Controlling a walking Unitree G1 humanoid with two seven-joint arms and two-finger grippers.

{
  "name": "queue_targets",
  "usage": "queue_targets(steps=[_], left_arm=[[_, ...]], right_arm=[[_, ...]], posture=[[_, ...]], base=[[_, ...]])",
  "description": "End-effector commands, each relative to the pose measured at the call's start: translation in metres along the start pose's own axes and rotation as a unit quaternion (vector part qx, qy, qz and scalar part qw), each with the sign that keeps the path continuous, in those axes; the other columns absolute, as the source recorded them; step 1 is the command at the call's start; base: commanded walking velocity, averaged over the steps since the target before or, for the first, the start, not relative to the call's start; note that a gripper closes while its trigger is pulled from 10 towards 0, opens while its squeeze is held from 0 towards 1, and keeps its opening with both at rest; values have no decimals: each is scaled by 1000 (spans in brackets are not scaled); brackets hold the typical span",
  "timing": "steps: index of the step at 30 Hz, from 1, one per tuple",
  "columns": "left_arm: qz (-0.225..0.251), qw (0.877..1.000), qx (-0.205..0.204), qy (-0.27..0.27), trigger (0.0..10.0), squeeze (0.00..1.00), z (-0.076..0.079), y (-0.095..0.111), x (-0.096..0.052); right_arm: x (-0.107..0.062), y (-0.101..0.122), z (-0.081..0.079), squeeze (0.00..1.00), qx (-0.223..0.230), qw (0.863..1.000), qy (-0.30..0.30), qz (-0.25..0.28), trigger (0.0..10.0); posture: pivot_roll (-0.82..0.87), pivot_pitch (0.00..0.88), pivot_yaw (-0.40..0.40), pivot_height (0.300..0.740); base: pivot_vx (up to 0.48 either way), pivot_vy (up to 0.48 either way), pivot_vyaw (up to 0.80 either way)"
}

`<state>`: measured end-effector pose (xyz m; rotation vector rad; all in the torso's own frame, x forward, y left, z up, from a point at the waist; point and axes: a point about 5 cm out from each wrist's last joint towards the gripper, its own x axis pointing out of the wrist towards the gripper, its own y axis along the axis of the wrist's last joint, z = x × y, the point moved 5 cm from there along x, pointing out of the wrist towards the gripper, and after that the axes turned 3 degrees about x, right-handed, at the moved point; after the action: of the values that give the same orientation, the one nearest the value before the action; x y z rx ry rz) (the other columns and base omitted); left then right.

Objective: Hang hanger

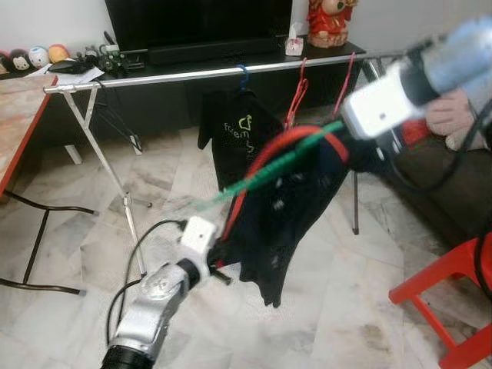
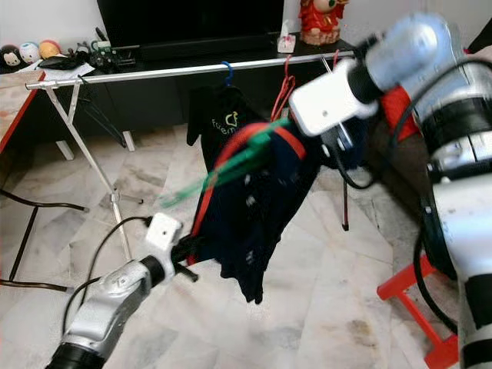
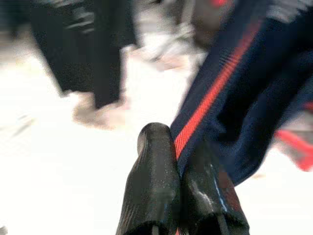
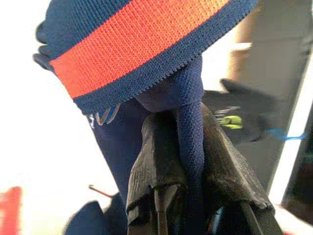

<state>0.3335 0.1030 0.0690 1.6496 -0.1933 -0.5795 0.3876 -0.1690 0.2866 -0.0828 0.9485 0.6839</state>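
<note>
Clearly, one dark navy garment (image 1: 296, 204) with an orange-red trim is held up between the two grippers, in front of a silver drying rail (image 1: 200, 74). One green hanger (image 1: 269, 171) is seen in front of the garment, its straight bar running from the upper right down toward the lower left, well below the rail and apart from it. The left gripper (image 3: 178, 176) is seen at the garment's lower edge, its two black fingers pressed together on the cloth beside the orange stripe. The right gripper (image 4: 188, 147) is raised at the garment's upper end near the collar, and a fold of navy cloth is pinched between its two fingers.

On the rail, one black T-shirt (image 1: 238, 127) with a pale print is hung from one blue hanger (image 1: 244, 74). Two empty red hangers (image 1: 298, 88) are hung further to the right on the same rail. Behind the rail, a low dark TV stand (image 1: 231, 58) is seen carrying one red figurine (image 1: 332, 21). A row of small round toys (image 1: 31, 58) is set at the far left. One red stool (image 1: 453, 296) stands on the marble floor (image 1: 330, 307) at the right, and the edge of one wooden tabletop (image 1: 15, 123) is seen at the left
</note>
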Motion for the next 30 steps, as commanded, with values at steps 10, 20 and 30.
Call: queue_targets(steps=[10, 20, 30], left_arm=[[-61, 994, -24, 87, 0, 0, -30, -16, -11], [-98, 989, -15, 108, 0, 0, -36, -30, -20], [-103, 988, -2, 112, 0, 0, -38, -27, -22]], right_arm=[[14, -14, -31, 0, 58, 997, 24, 34, 10000], [28, -42, -69, 0, 85, 992, 84, -33, 10000], [46, -54, -84, 0, 72, 990, 94, -80, 10000]], posture=[[-201, 0, 35, 740], [-190, 0, 38, 740], [-184, 0, 39, 740]], base=[[0, 0, 0], [0, 0, 0], [0, 0, 0]])
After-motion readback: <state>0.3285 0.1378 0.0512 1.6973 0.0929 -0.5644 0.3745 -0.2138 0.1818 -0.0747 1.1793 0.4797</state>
